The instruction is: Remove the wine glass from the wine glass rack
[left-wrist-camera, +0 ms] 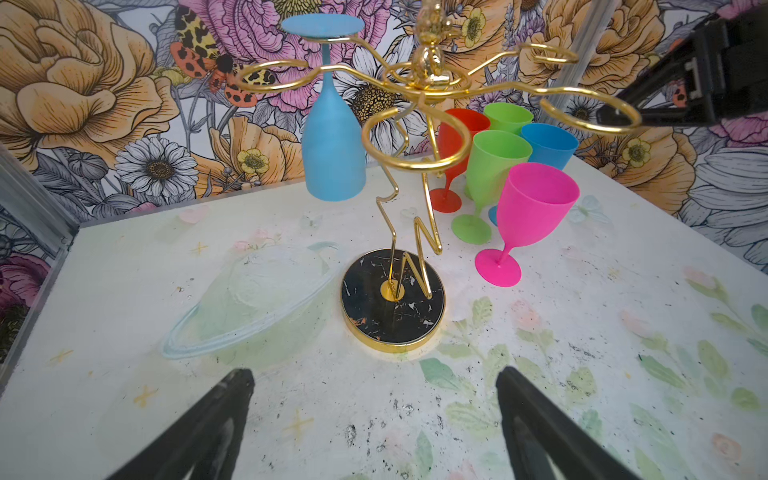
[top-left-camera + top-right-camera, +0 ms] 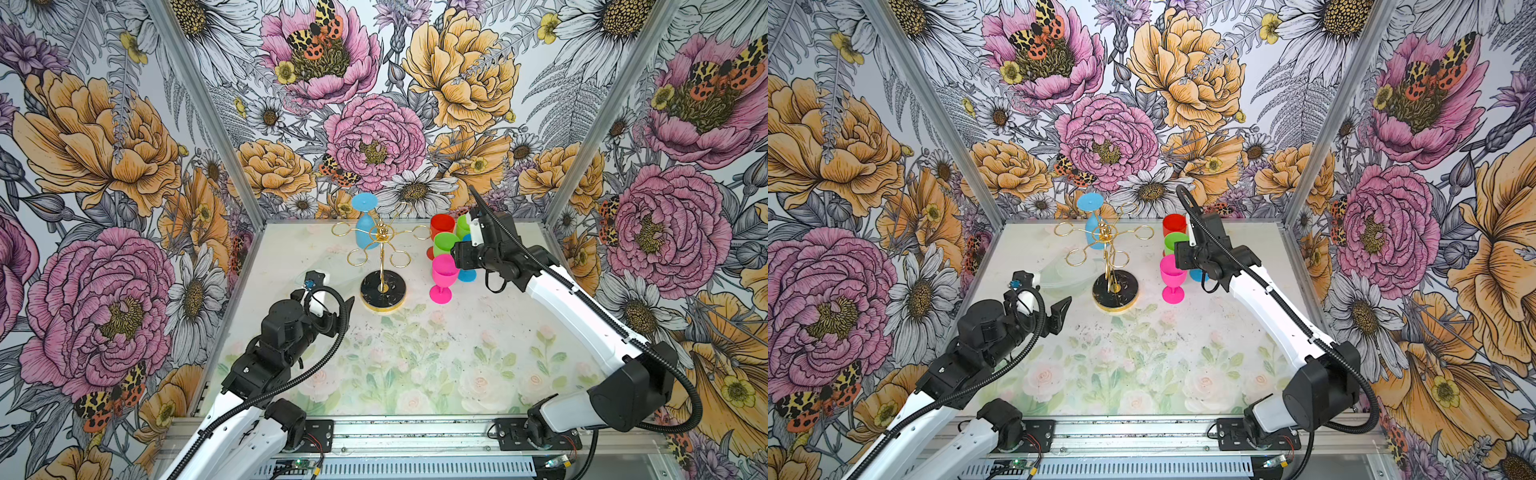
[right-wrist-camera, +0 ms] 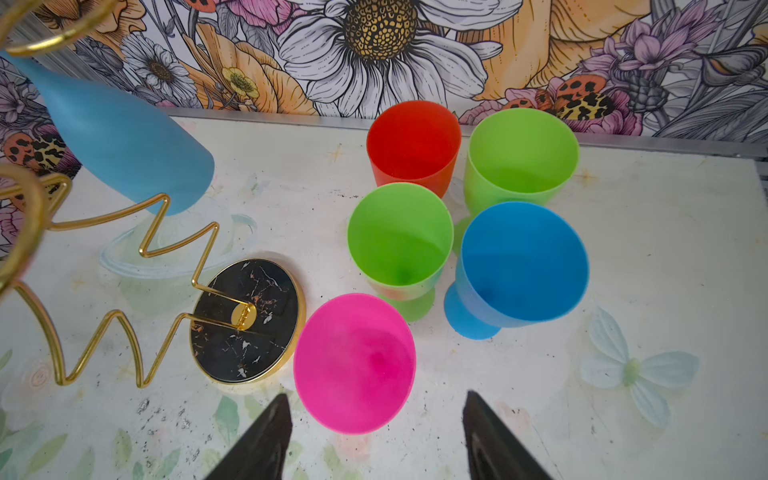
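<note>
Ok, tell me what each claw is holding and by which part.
Nothing is held. The left claw is open over the table; the right claw is open by the pink glass, which stands on the table.

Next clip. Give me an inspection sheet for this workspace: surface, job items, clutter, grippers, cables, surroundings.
Surface: table, pale floral print, dark specks.
Job's things: wine glass rack upright; light-blue wine glass hangs upside down from one loop, other loops bare. Pink glass, green glass, second green glass, red glass and blue glass stand upright, clustered beside the rack.
Clutter: nothing seen.
Grippers: left gripper open, empty, facing the rack's base; right gripper open, empty, by the pink glass.
Cables: black conduit runs along each arm, clear of the rack.
Surroundings: floral wallpaper on three sides, metal frame posts.
</note>
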Robot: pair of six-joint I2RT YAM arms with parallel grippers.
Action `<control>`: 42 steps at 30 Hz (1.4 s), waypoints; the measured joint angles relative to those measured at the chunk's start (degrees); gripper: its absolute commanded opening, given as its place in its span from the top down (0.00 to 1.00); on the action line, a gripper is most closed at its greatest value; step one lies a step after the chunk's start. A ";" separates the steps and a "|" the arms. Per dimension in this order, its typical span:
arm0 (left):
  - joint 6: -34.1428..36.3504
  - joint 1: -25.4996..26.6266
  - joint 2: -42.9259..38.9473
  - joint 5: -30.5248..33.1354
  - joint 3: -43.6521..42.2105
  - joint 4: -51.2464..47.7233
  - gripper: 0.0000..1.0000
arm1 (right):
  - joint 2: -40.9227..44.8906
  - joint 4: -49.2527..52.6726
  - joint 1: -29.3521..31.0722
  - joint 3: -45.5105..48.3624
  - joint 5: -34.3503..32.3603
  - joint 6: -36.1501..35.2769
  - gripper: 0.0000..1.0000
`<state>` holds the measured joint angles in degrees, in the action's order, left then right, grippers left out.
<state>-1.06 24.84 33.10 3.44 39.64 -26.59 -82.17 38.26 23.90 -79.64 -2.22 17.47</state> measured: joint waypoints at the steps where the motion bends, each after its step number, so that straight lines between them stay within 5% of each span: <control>1: -0.59 -2.12 -0.28 -1.33 0.13 -0.31 0.07 | 0.55 -0.02 0.00 0.39 0.35 -0.02 0.33; 11: -7.48 -20.57 2.89 -14.08 5.55 -1.95 0.10 | 4.26 0.02 -0.04 4.42 1.92 -0.85 0.31; 19: -15.02 -30.23 15.54 -23.50 15.87 -1.01 0.15 | 7.32 0.00 -0.37 6.56 2.91 -1.77 0.30; 30: -23.08 -33.46 37.22 -36.63 32.63 2.14 0.21 | 10.54 -0.42 -0.37 10.40 4.61 -2.16 0.30; 42: -27.78 -32.63 51.28 -45.51 43.06 2.82 0.30 | 14.01 -0.46 -0.37 13.14 7.54 -2.69 0.28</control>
<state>-28.84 -7.79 84.38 -42.06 82.70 -23.77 -68.16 37.80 23.53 -66.50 5.32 14.79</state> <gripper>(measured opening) 0.714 0.720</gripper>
